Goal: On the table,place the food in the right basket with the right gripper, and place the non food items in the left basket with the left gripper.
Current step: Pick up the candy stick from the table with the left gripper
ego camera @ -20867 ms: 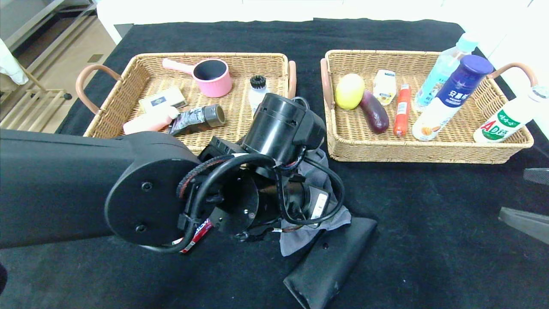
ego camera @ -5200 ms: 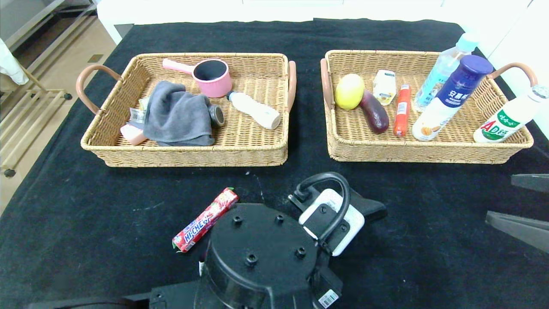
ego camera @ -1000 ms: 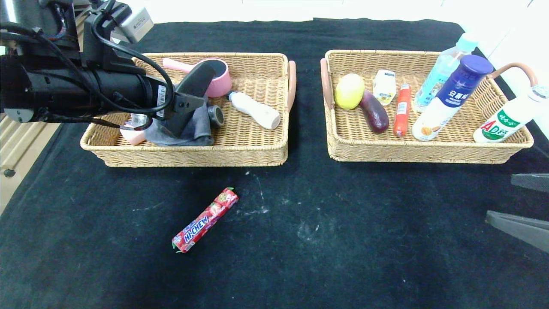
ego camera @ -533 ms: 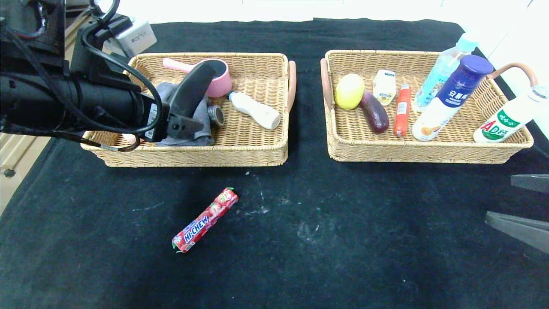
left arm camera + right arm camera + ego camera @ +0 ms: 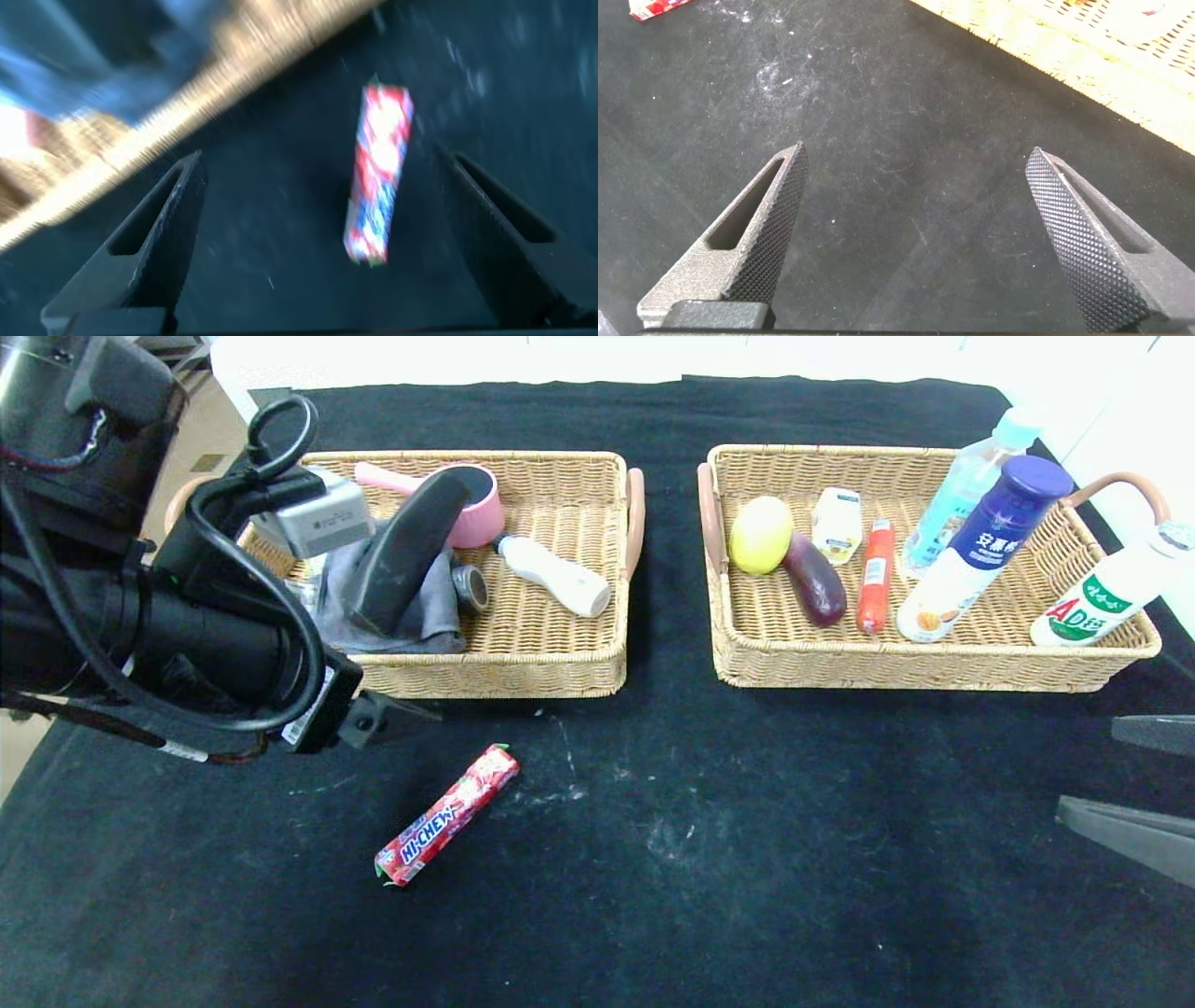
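Head view, left arm: left gripper [image 5: 397,644] hangs over the front rim of the left basket [image 5: 485,674], wrist pitched forward and down toward the counter [image 5: 709,859]; one finger shows above the black cloth [image 5: 425,611] in front of the basket.
Left jaws: wide open, nothing between them; in the left wrist view the left gripper [image 5: 336,238] frames the candy roll [image 5: 378,173] on the black cloth, with the basket wall off to one side.
Left basket contents: grey cloth, pink cup [image 5: 471,504], white bottle [image 5: 553,577]; non-food side looks filled.
Candy roll: Hi-Chew stick [image 5: 446,814] lies alone on the counter, near the left basket's front and well apart from the right basket [image 5: 924,667]. Lies diagonally, flat.
Handling, my judgement: light, fairly stiff along its length, glossy wrapper likely slick; low profile, so fingers need to reach right down to the cloth. Best hold is across the narrow width at mid-length, jaws turned square to its long axis.
Whose job: it is food, but it lies nearer the left gripper, so it belongs to the left arm.
Right basket contents: lemon [image 5: 761,534], eggplant [image 5: 815,577], sausage [image 5: 875,574], drink bottles [image 5: 980,546].
Right arm: right gripper [image 5: 1134,784] hovers at the counter's right edge, far from the candy; in the right wrist view the right gripper [image 5: 920,238] has jaws spread open and empty above bare black cloth.
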